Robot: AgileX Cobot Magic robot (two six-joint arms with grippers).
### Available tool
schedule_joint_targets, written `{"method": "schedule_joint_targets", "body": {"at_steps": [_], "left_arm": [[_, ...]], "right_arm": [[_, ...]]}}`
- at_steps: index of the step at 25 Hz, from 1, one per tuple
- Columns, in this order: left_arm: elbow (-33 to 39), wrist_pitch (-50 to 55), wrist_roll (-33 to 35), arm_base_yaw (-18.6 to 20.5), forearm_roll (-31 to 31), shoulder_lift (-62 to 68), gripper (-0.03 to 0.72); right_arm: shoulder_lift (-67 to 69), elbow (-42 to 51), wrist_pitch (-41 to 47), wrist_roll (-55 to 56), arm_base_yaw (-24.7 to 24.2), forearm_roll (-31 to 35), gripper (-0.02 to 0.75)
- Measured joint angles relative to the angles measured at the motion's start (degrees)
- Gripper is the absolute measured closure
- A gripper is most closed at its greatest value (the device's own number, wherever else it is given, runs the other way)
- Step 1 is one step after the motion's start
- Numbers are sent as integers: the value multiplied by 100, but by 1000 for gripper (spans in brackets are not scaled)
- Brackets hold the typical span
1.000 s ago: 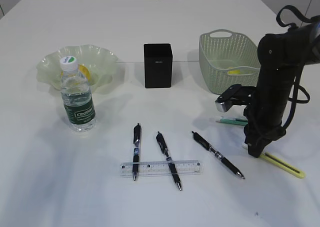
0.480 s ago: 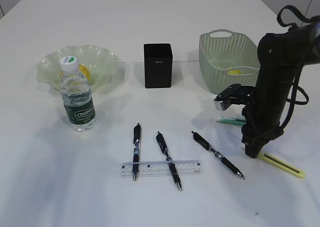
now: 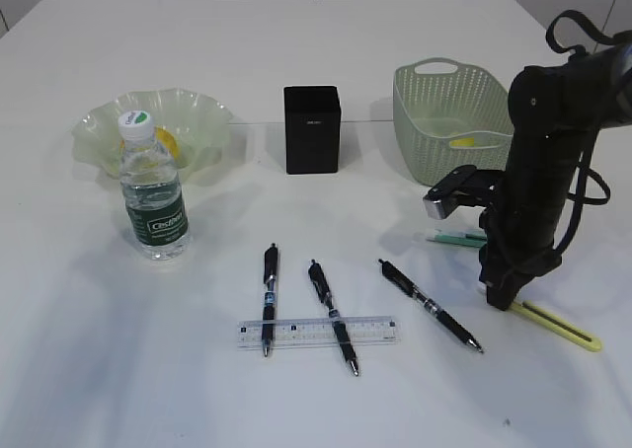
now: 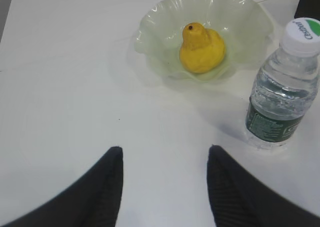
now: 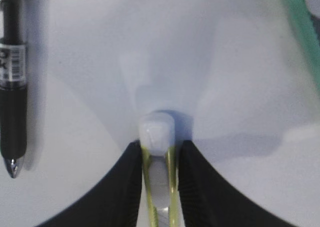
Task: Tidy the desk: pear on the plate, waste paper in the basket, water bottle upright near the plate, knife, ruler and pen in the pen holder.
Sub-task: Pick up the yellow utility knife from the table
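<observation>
My right gripper (image 3: pixel 497 298) (image 5: pixel 159 146) points down at the desk (image 3: pixel 316 399), shut on the far end of the yellow knife (image 3: pixel 563 331) (image 5: pixel 158 133), which lies flat. Left of it lie three black pens (image 3: pixel 430 305) (image 3: pixel 333 315) (image 3: pixel 269 295), two of them across the clear ruler (image 3: pixel 318 332). The pear (image 4: pixel 201 49) sits in the green plate (image 4: pixel 150 29) (image 3: pixel 99 132). The water bottle (image 3: pixel 153 196) (image 4: pixel 280 102) stands upright beside it. My left gripper (image 4: pixel 162 152) hovers open over bare desk. The black pen holder (image 3: pixel 312 129) stands mid-desk.
The sage basket (image 3: pixel 434 137) stands behind the right arm with a small yellow piece (image 3: pixel 461 142) inside; I cannot tell if it is the waste paper. A green knife (image 3: pixel 459 238) lies just left of the arm.
The right arm has shifted only slightly at the knife's end. Nothing else has moved.
</observation>
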Motion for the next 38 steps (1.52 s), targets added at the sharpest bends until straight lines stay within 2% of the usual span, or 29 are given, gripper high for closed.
{"method": "schedule_joint_targets", "body": {"at_steps": [4,9,20,38], "left_arm": [[0,0,0,0,0,0,306],[0,0,0,0,0,0,306],[0,-2,0,0,0,0,307],[0,-2,0,13,0,0,307]], "right_arm": [[0,0,-9,11,0,0,546],[0,0,-36,11,0,-12,608],[0,0,-48,11,0,-2,610],[65,-600,324,380,0,662,611]]}}
